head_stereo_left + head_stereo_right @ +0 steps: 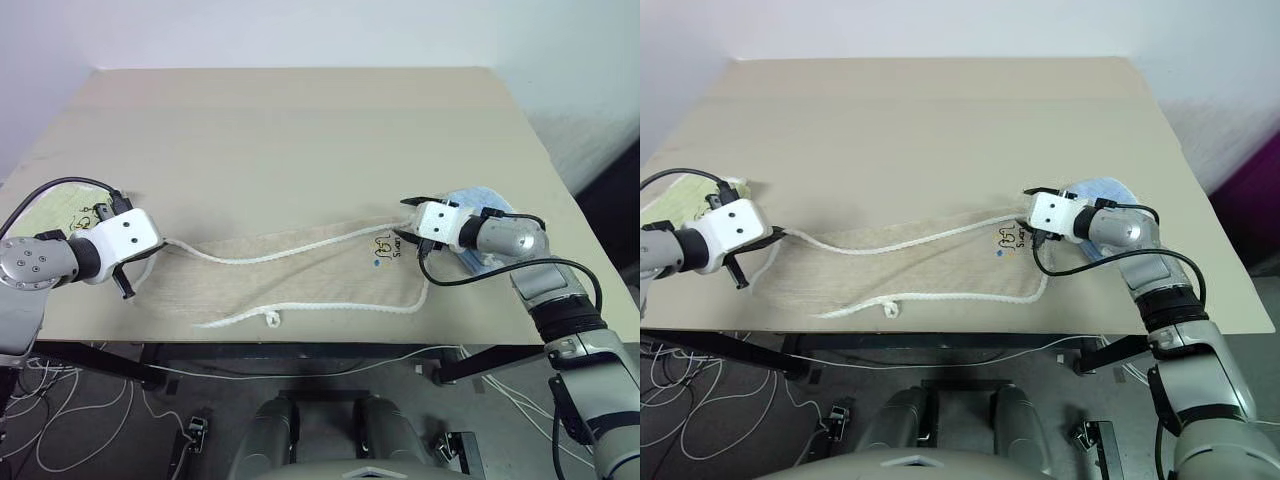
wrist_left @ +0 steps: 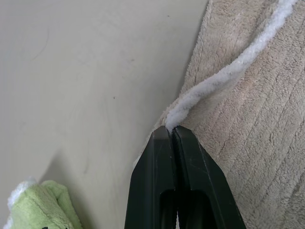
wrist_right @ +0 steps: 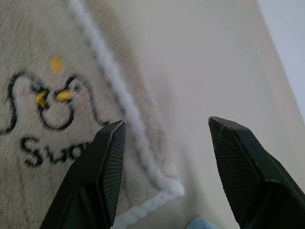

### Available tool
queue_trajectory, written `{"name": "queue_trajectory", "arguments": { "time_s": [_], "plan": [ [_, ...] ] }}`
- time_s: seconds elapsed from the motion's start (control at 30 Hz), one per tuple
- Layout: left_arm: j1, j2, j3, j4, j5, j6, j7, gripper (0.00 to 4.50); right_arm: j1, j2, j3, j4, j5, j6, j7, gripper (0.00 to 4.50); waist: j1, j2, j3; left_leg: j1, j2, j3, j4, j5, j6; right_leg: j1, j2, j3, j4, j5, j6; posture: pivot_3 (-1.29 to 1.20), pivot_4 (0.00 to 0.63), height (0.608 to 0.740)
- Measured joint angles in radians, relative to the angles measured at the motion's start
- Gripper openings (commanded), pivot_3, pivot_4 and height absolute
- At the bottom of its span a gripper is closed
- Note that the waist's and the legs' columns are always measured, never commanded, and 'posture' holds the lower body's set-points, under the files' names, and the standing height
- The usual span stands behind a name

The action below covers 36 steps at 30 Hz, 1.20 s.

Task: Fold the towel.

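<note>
Fingers, left: our left gripper (image 2: 172, 131) is pinched fully together on the white corded edging (image 2: 224, 78) at the towel's left end.
Fingers, right: our right gripper (image 3: 164, 157) stands apart with nothing between its fingers (image 3: 108, 164), poised over the towel's right corner beside the printed logo (image 3: 45, 114).
Towel: the beige towel (image 1: 300, 275) lies long and narrow across the near part of the table (image 1: 300, 130), loosely doubled, its cord wandering in loops.
Neighbours: a light-green towel (image 2: 40, 205) sits just beside our left gripper; a light-blue towel (image 1: 480, 200) lies under our right wrist.
Risk: we judge the thin cord could slip from the left pinch, or the right could close on one layer only, or snag the blue towel.
Edges: the towel's near hem lies close to the table's front edge, so a pull toward us could drag it off.
Open room: bare tabletop lies beyond the towel, toward the far edge.
</note>
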Motion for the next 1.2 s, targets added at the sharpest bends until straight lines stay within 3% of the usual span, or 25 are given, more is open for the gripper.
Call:
{"name": "queue_trajectory", "arguments": {
  "time_s": [0.5, 0.6, 0.83, 1.2],
  "plan": [
    [0.002, 0.0, 0.016, 0.0, -0.007, 0.0, 0.0, 0.0, -0.109, 0.003, 0.057, 0.244, -0.182, -0.191, -0.175, 2.94, -0.001, 0.0, 0.0, 0.0, 0.0, 0.0, 0.0, 0.0, 0.0, 0.0, 0.0, 0.0, 0.0, 0.0, 0.0, 0.0, 0.15, 0.74],
    [0.007, 0.0, 0.017, -0.001, -0.007, 0.001, 0.0, 0.0, -0.112, 0.005, 0.064, 0.258, -0.194, -0.208, -0.189, 2.43, -0.002, 0.0, 0.0, 0.0, 0.0, 0.0, 0.0, 0.0, 0.0, 0.0, 0.0, 0.0, 0.0, 0.0, 0.0, 0.0, 0.15, 0.74],
    [0.018, 0.0, 0.017, -0.003, -0.008, 0.005, 0.0, 0.0, -0.112, 0.012, 0.074, 0.26, -0.197, -0.213, -0.191, 0.05, -0.002, 0.0, 0.0, 0.0, 0.0, 0.0, 0.0, 0.0, 0.0, 0.0, 0.0, 0.0, 0.0, 0.0, 0.0, 0.0, 0.15, 0.74],
    [0.009, -0.036, 0.023, -0.01, -0.009, 0.018, 0.035, 0.0, -0.101, 0.011, 0.069, 0.239, -0.182, -0.217, -0.182, 0.05, -0.001, 0.0, 0.0, 0.0, 0.0, 0.0, 0.0, 0.0, 0.0, 0.0, 0.0, 0.0, 0.001, 0.0, 0.0, 0.0, 0.15, 0.74]
  ]
}}
